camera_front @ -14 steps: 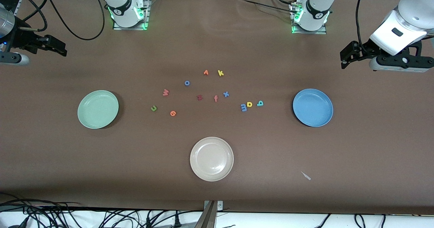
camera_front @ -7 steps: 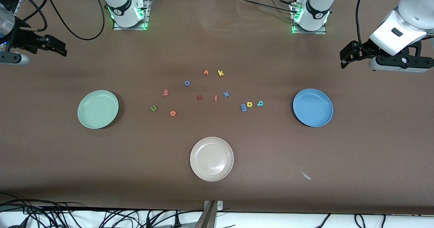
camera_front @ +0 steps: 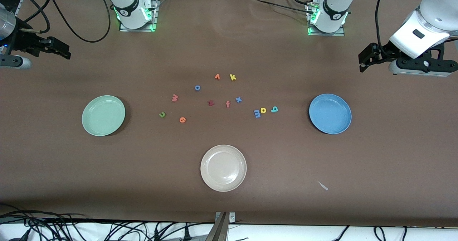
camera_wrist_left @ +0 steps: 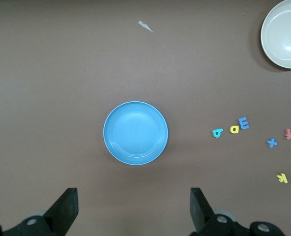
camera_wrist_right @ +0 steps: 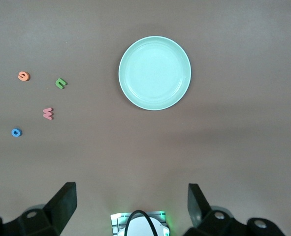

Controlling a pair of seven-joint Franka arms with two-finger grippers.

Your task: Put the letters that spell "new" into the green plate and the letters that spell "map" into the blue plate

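Note:
The green plate [camera_front: 103,115] [camera_wrist_right: 154,73] lies toward the right arm's end of the table, and the blue plate [camera_front: 330,113] [camera_wrist_left: 135,132] toward the left arm's end. Both hold nothing. Between them lie the olive n [camera_front: 162,114] [camera_wrist_right: 60,83], orange e [camera_front: 182,119] [camera_wrist_right: 23,75] and red w [camera_front: 174,97] [camera_wrist_right: 48,113]. The blue m [camera_front: 257,113] [camera_wrist_left: 243,122], yellow a [camera_front: 263,110] [camera_wrist_left: 234,129] and teal p [camera_front: 274,109] [camera_wrist_left: 217,132] sit in a row closer to the blue plate. My left gripper [camera_front: 362,61] [camera_wrist_left: 133,194] and right gripper [camera_front: 67,50] [camera_wrist_right: 130,189] hang open and hold nothing, each over bare cloth at its own end.
A beige-white plate [camera_front: 223,168] [camera_wrist_left: 283,34] lies nearer the front camera, mid-table. Other letters lie among the task's own: a blue o [camera_front: 197,87], yellow k [camera_front: 233,77], blue x [camera_front: 238,99], salmon f [camera_front: 227,104] and dark red z [camera_front: 210,103]. A pale scrap [camera_front: 323,186] lies near the front edge.

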